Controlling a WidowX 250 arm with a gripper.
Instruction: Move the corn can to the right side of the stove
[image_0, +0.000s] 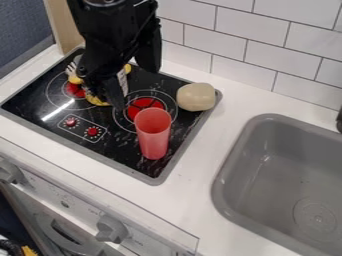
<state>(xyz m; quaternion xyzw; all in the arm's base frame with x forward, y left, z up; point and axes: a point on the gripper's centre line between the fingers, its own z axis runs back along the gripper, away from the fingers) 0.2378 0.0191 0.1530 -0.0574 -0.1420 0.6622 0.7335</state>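
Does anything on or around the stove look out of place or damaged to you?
The black stove top looks scuffed and streaky beside the red cup, as if worn or smudged, though that could partly be reflections.

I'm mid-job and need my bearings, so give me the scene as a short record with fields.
Gripper: over the left part of the stove
Yellow items: partly hidden around the gripper; cannot tell which is the corn can
Grip: cannot tell if anything is held
Red cup: upright, stove's right side
Beige lump: stove's far right corner
Sink: right of stove
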